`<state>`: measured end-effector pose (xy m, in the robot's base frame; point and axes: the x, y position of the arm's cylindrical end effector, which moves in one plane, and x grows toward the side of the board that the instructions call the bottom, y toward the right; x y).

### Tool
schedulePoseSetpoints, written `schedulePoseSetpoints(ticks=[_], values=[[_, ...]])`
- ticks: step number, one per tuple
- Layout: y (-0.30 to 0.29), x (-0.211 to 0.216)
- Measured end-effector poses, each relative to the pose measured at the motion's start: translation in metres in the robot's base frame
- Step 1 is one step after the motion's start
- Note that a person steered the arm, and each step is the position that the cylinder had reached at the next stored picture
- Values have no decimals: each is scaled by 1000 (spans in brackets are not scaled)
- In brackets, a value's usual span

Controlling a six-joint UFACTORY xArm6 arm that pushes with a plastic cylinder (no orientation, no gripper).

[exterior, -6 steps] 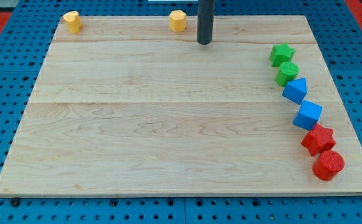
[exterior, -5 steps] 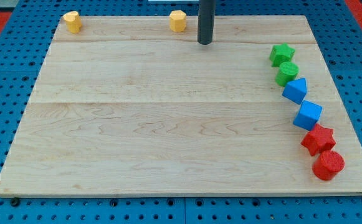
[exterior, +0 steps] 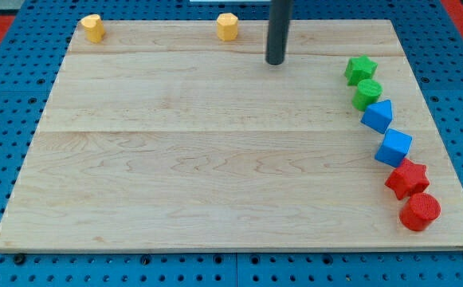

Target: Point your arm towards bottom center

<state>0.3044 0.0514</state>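
Camera view: my tip [exterior: 276, 61], bare and holding nothing, is seen near the wooden board's [exterior: 215, 159] top edge, right of the yellow block [exterior: 228, 26]; bottom center lies straight toward the view's bottom, unobstructed.

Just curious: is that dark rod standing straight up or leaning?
Upright: my tip sits straight below the rod's shaft, near the board's top edge, touching no block.

Wooden board [exterior: 215, 159] with eight coloured blocks
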Motion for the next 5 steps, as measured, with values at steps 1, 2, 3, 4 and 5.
schedulePoseSetpoints(ticks=[1,2,3,4,5], values=[[-24,82],[-11,174],[-33,164],[-33,45],[5,-70]])
